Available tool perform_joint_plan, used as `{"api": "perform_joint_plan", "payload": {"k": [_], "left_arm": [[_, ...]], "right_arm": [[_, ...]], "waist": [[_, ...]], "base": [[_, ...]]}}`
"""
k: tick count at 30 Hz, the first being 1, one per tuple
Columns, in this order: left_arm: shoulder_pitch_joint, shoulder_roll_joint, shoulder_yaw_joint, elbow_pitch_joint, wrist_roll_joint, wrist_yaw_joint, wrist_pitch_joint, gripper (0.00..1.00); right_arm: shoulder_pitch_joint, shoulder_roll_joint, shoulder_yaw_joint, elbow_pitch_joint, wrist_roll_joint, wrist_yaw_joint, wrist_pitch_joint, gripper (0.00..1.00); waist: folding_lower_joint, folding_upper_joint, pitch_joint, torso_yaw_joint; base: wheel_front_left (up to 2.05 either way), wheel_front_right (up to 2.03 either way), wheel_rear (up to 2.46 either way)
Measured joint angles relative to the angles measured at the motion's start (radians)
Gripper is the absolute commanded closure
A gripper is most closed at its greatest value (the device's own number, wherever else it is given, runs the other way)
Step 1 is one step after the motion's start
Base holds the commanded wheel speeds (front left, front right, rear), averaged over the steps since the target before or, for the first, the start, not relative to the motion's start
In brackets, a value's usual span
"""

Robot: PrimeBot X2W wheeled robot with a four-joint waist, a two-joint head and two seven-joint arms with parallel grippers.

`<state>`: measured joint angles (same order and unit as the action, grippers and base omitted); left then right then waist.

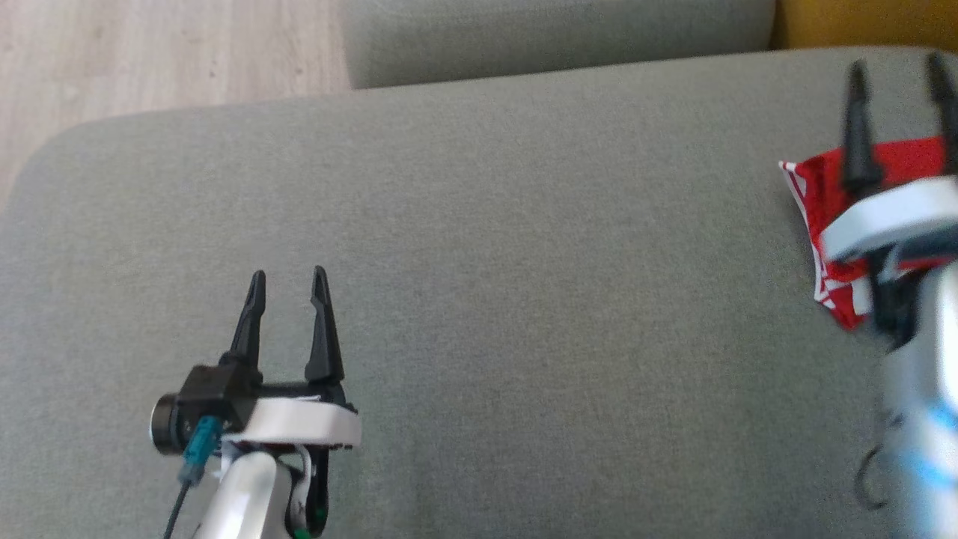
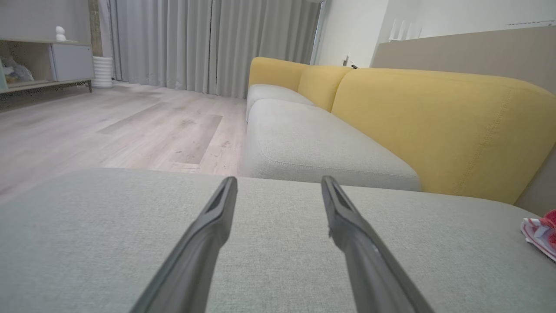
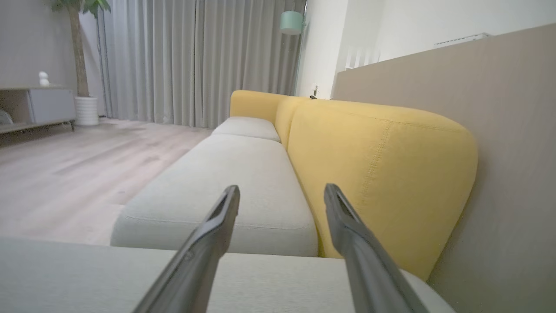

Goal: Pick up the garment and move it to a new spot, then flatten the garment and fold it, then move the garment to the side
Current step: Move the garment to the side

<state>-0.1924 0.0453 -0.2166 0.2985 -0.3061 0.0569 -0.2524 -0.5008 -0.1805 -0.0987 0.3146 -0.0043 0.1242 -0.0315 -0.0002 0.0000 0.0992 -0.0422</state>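
Showing red garment behind right tool: head view.

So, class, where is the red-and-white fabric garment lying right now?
In the head view the red-and-white fabric garment lies at the far right of the grey sofa cushion, partly covered by the open right gripper, well away from the left gripper.

Wide grey-green fabric seat cushion lying bare across middle, giving broad passage. Red-and-white cloth garment taking up cushion's right edge. Tall mustard-yellow upholstered backrest walling off right side. Second grey cushion sitting just ahead. Pale wood-plank floor dropping away beyond cushion's far-left corner.
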Motion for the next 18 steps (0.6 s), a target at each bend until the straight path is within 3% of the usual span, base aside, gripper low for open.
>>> {"api": "perform_joint_plan", "payload": {"k": [3, 6, 18], "left_arm": [[0.022, 0.0, 0.015, -0.005, 0.033, 0.005, 0.0, 0.0], [0.05, 0.001, 0.025, -0.01, 0.033, 0.005, 0.0, 0.0], [0.15, 0.002, 0.023, -0.022, 0.07, 0.005, 0.0, 0.0]], "right_arm": [[0.078, 0.085, 0.015, -0.067, 0.015, 0.0, -0.05, 0.0], [0.175, 0.127, 0.037, -0.072, 0.035, 0.0, -0.107, 0.0], [0.396, 0.134, 0.098, 0.023, 0.136, 0.0, -0.216, 0.0]], "waist": [[0.0, 0.0, -0.027, 0.015], [0.0, 0.0, -0.05, 0.029], [0.0002, 0.0, -0.096, 0.053]], "base": [[0.0, 0.0, 0.0], [0.0, 0.0, 0.0], [0.0, 0.0, 0.0]]}}
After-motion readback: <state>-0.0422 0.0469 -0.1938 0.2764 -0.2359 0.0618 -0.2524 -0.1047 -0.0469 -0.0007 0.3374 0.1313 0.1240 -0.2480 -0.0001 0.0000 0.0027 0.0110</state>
